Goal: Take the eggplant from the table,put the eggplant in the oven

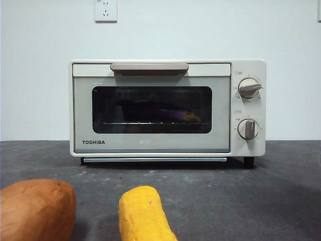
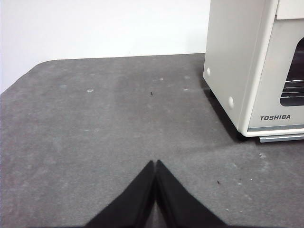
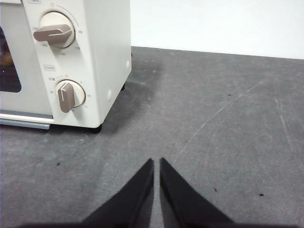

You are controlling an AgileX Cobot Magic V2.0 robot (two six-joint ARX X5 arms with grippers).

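1. The long glossy purple eggplant (image 1: 163, 113) lies on its side inside the cream-white Toshiba toaster oven (image 1: 150, 145), on the wire rack behind the dark glass window (image 1: 151, 109), with its brownish-yellow stem tip toward the knob side.
2. The oven's door is shut, its beige bar handle (image 1: 149, 67) running across the top and two round knobs (image 1: 248, 108) stacked on the panel beside the window.
3. The oven stands on the flat dark grey speckled tabletop (image 1: 251, 201), on black feet, in front of a white wall with a socket (image 1: 106, 10).
4. The left tool (image 2: 155, 164) hangs low over bare tabletop with its two black jaws pressed together and nothing between them; the oven's plain side wall and door corner lie ahead of it and off to one side, well apart from its tips.
5. The right tool (image 3: 156, 161) also sits low over bare tabletop, jaws all but together with only a hairline slit and nothing gripped; the oven's knob end lies ahead and off to the other side, well apart from it.
6. Neither tool shows in the front view.
7. At the near edge of the front view, a yellow rough-textured cylinder (image 1: 143, 216) and an orange-brown sweet potato (image 1: 35, 208) rest on the tabletop, near each other but not touching.
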